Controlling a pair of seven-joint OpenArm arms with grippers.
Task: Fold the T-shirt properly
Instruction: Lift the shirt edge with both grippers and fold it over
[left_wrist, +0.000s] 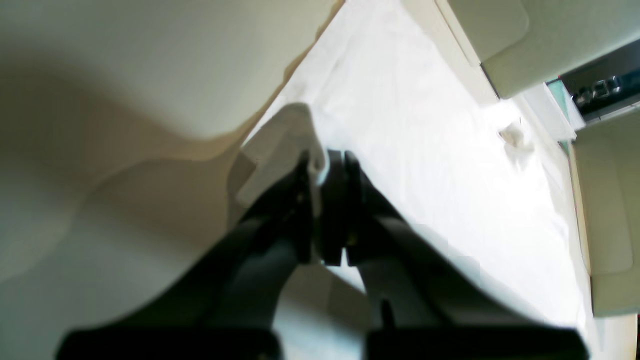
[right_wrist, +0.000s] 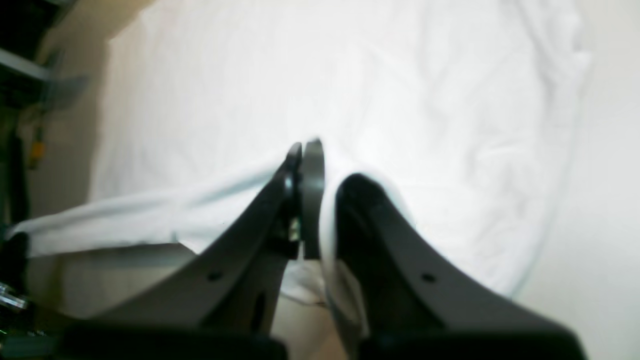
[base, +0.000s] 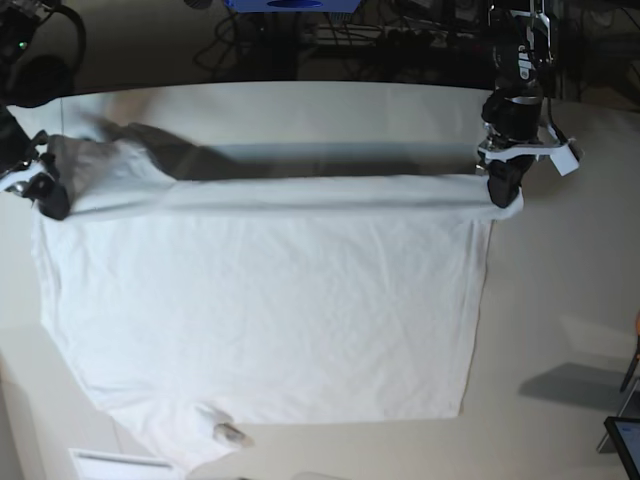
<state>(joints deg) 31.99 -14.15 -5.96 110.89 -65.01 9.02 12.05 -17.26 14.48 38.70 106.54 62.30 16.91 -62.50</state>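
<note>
Left gripper (left_wrist: 325, 165) is clamped on a pinch of white fabric: a fold of the T-shirt (left_wrist: 425, 150) stands up between its jaws. Right gripper (right_wrist: 312, 150) is likewise pinched shut on cloth, which wraps over one finger.

Step, as judged: both arms hold the far edge lifted, mid-fold. Next move probably calls for laying that edge down there, at the far side, and letting it go.

Base view shows both corners raised and the edge stretched between the grippers over the table (base: 300, 100). The wrist views show the grips; the right one is blurred.
</note>
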